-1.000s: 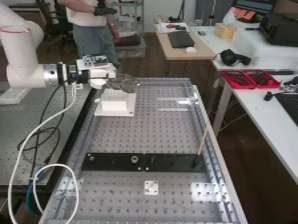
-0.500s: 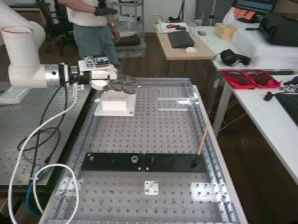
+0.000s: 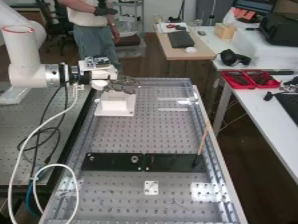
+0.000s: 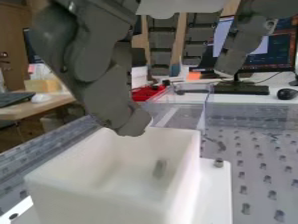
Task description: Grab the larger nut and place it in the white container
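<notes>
My hand (image 4: 106, 100), spread and empty, above the container (image 4: 100, 200). Inside, below me, shows a grey piece (image 4: 159, 169), probably the larger nut; the coming withdrawal should therefore run upward, away from it.

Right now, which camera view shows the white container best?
The wrist view: it looks down into the white container, showing its inner walls and a grey shape inside, too blurred to identify. The high view shows it smaller, on its white base plate, with the hand at its top.
</notes>
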Robot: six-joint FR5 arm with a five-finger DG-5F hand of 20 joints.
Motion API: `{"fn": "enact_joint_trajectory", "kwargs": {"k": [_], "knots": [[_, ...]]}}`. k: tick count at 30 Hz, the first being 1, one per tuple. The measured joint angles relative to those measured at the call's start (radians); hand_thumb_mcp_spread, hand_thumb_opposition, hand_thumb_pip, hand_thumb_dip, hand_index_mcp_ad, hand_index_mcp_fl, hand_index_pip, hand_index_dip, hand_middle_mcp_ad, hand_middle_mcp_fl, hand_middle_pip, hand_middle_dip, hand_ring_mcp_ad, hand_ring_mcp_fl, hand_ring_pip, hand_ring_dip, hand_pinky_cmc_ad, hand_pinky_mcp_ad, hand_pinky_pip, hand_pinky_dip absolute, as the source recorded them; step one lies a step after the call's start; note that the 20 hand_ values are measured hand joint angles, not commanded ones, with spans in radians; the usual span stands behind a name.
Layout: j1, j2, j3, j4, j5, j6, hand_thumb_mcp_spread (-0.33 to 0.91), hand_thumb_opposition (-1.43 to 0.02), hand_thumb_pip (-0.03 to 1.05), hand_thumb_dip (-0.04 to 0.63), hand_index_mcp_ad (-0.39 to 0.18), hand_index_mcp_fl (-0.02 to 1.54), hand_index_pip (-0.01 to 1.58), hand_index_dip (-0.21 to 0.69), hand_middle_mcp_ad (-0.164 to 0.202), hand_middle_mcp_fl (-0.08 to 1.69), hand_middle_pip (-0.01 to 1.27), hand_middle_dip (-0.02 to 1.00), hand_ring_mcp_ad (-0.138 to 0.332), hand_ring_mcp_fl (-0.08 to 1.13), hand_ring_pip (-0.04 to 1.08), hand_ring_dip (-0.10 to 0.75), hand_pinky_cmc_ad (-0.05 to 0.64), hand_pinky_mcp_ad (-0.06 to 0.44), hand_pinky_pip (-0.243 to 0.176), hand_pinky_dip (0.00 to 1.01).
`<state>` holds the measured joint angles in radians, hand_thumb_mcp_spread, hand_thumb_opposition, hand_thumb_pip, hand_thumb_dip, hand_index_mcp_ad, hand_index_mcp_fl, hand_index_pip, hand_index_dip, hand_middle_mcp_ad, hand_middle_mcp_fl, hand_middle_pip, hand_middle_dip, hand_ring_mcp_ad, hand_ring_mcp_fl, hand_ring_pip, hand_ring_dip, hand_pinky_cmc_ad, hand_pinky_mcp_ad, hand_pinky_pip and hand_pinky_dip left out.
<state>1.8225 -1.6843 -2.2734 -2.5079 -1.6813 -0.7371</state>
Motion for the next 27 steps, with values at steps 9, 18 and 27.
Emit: {"fn": "enact_joint_trajectory", "kwargs": {"k": [9, 18, 27], "knots": [[-0.001, 0.02, 0.0, -0.015, 0.009, -0.003, 0.45, -0.94, 0.88, 0.318, -0.187, 0.06, 1.56, 0.129, 0.061, 0.08, 0.13, 0.27, 0.113, 0.0, 0.1, 0.169, 0.333, 0.239, -0.045, 0.34], [-0.033, 0.182, 0.029, -0.137, 0.052, -0.018, 0.26, -0.82, 0.73, 0.251, -0.188, 0.0, 1.17, 0.0, 0.056, 0.04, 0.13, 0.27, 0.113, 0.0, 0.14, 0.166, 0.333, 0.244, -0.07, 0.6], [-0.171, 0.316, 0.146, -0.374, 0.08, -0.019, 0.11, -0.76, 0.57, 0.141, -0.126, 0.01, 0.35, -0.038, 0.058, 0.03, 0.13, 0.27, 0.157, 0.01, 0.12, 0.164, 0.33, 0.314, -0.093, 0.65]]}}
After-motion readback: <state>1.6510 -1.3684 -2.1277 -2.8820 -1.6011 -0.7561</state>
